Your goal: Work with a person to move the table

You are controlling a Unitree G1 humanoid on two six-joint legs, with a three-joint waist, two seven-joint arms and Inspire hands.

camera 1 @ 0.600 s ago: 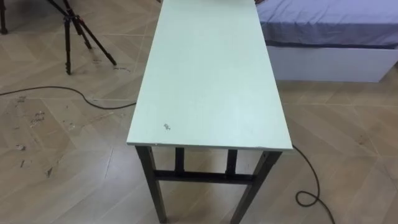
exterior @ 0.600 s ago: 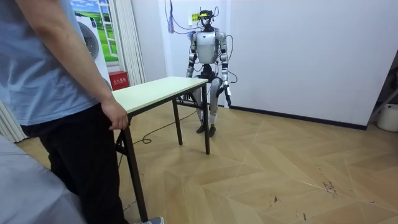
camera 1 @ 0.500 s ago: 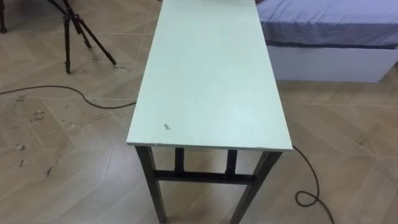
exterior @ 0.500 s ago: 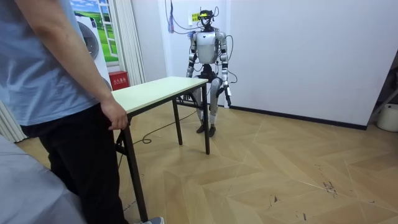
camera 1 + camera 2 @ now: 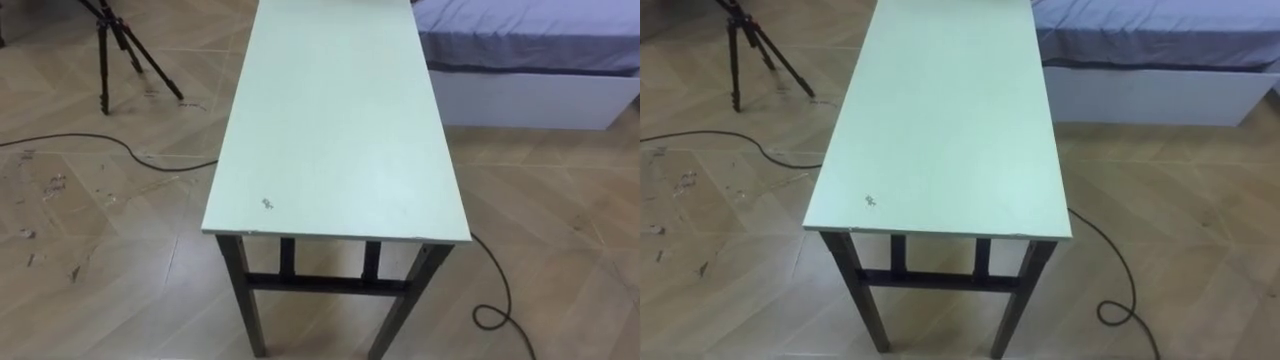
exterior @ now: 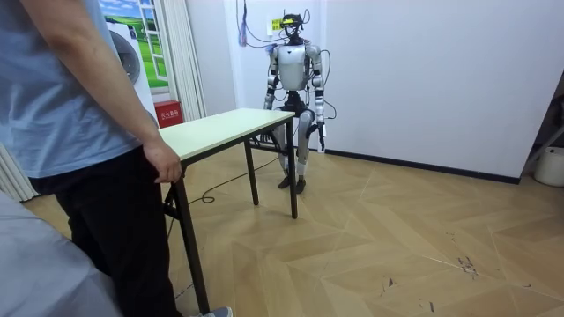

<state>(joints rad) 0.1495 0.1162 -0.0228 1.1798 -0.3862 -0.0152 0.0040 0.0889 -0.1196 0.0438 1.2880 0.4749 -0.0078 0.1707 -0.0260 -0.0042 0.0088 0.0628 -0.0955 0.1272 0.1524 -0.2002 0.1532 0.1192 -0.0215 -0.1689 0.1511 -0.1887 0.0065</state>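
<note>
person's hand [image 6: 163, 165] holds the table [image 5: 335, 120] end, robot standing opposite

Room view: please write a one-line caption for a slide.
Person's hand at one end of the table; robot stands at the other end.

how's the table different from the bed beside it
The table has a bare pale-green top on tall dark legs; the bed has a blue-purple sheet over a low white base. The table stands before the robot; the bed lies farther off to the right. Both stand on the wooden floor.
</note>
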